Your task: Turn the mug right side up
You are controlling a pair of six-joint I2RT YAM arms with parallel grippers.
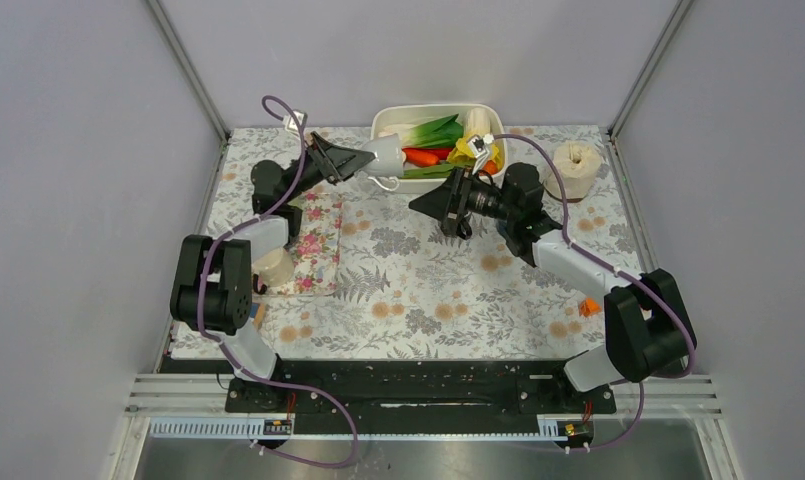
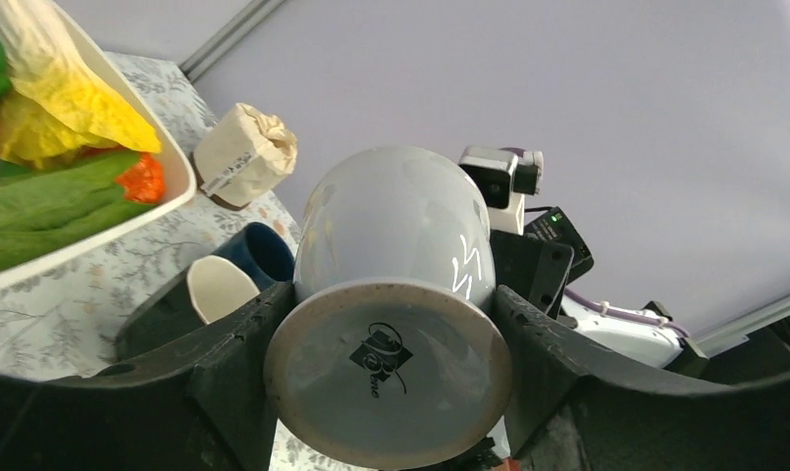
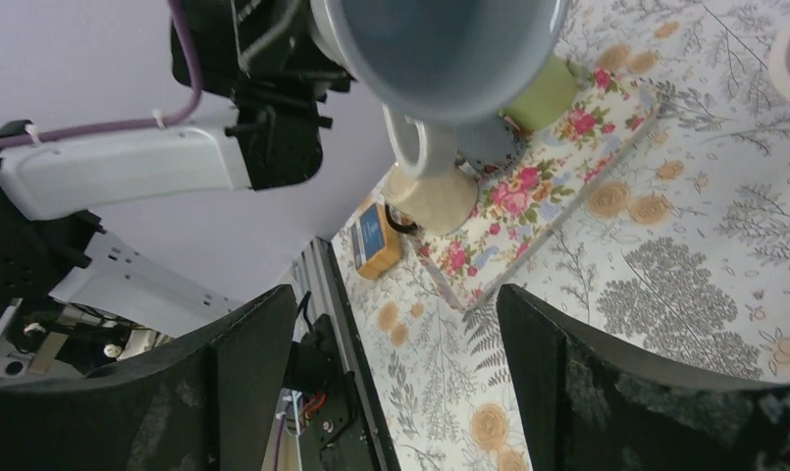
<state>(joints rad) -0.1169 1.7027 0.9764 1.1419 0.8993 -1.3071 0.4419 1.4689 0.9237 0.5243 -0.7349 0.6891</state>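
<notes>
The grey mug (image 1: 386,157) is held on its side above the table, in front of the white bin. My left gripper (image 1: 366,160) is shut on its foot; in the left wrist view the fingers (image 2: 224,343) clamp both sides of the mug's base (image 2: 391,368). The mug's mouth points toward my right gripper (image 1: 430,207), and its handle hangs downward. In the right wrist view the mug's open mouth (image 3: 440,44) shows at the top, just beyond my right gripper (image 3: 395,329), which is open, empty and not touching it.
A white bin (image 1: 386,119) of vegetables stands at the back centre. A crumpled paper bundle (image 1: 576,166) sits at the back right. A floral tray (image 1: 320,243) with a beige cup (image 1: 275,268) on it lies at the left. A small orange piece (image 1: 589,307) lies near the right arm.
</notes>
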